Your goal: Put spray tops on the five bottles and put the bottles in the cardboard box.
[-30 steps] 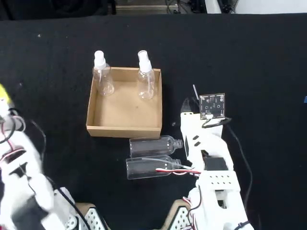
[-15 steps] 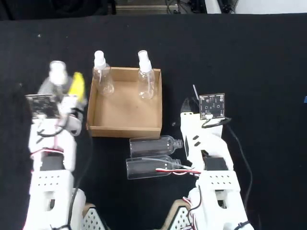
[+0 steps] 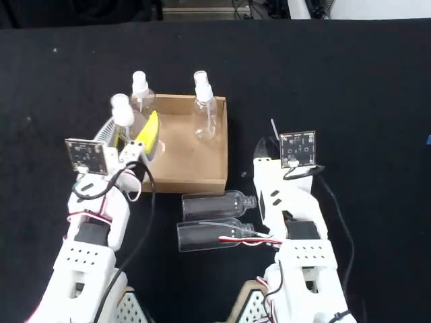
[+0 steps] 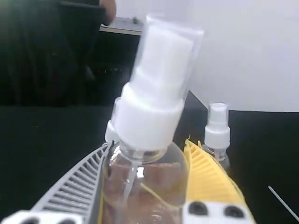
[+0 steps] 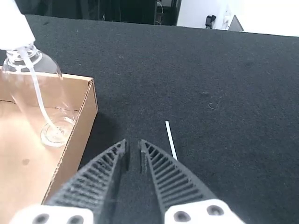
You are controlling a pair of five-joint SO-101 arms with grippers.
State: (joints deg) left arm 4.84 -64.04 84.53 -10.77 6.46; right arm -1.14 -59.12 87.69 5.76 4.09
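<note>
My left gripper is shut on a clear bottle with a white spray top, held upright over the left part of the cardboard box. In the left wrist view that bottle stands between the grey and yellow fingers. Two topped bottles stand at the box's back, one on the left and one on the right. Two bottles without tops lie on the table in front of the box, the nearer to it beside the other. My right gripper rests shut, right of the box, holding nothing.
A thin white tube lies on the black table just beyond the right gripper, also seen as the tube in the right wrist view. The right arm's body lies beside the two lying bottles, its red and white wires across one of them.
The left arm swung in from the lower left with the topped bottle and now holds it over the box's left side. The right arm has kept still.
</note>
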